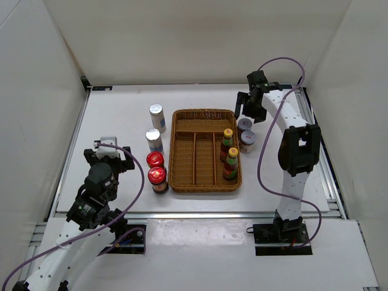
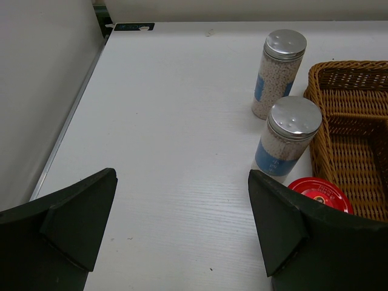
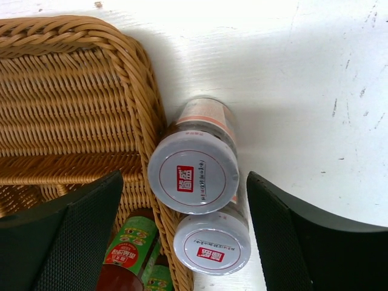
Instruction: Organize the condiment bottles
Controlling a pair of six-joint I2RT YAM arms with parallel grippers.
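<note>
Top view: table [image 1: 115, 115] has open room at upper left & along the bottom edge; the strip right of the wicker tray [image 1: 205, 113] is wide. Left of the tray, in a column going down: upper shaker [image 1: 157, 117], lower shaker [image 1: 154, 140], upper red-lidded jar [image 1: 155, 160], lower red-lidded jar [image 1: 157, 177]. The tray's right compartment holds upper sauce bottle [image 1: 227, 143] & lower sauce bottle [image 1: 231, 162], both upright. Outside its right wall, just beside it, upper grey-lidded jar [image 3: 193, 179] touches lower grey-lidded jar [image 3: 212, 245]. R gripper [image 3: 185, 176] straddles the upper one, jaws wide, not touching it. L gripper [image 2: 182, 176] sits lower left, jaws wide, gripping nothing.
</note>
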